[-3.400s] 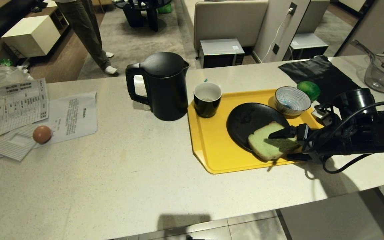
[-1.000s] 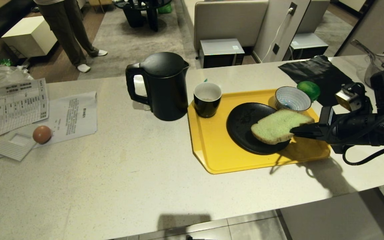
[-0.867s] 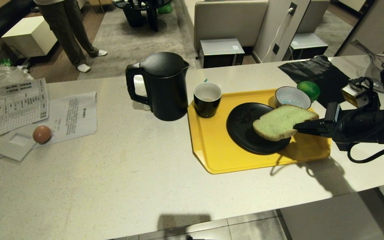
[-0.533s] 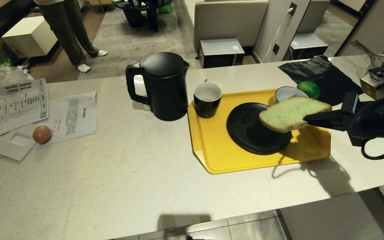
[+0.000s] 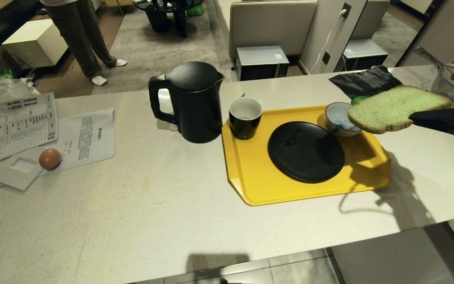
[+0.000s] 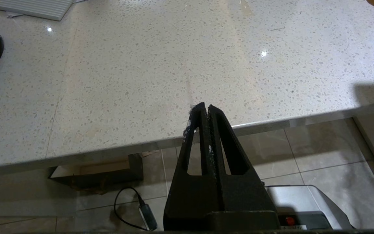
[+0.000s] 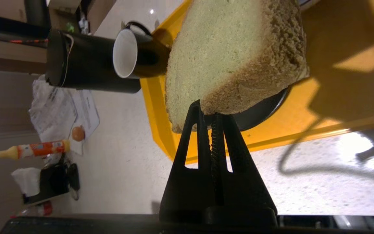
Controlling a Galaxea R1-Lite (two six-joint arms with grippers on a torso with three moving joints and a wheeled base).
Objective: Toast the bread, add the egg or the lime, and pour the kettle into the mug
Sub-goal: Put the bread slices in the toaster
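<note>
Our right hand is clamped on one edge of the bread, holding the slice in the air above the far right corner of the yellow tray, over the striped bowl. Our left hand is pressed shut and empty beside the desk edge.

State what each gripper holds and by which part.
The right gripper pinches the bread at one crust edge, lifted clear of the tray. The left gripper is shut on nothing.

bread now higher, off plate
</note>
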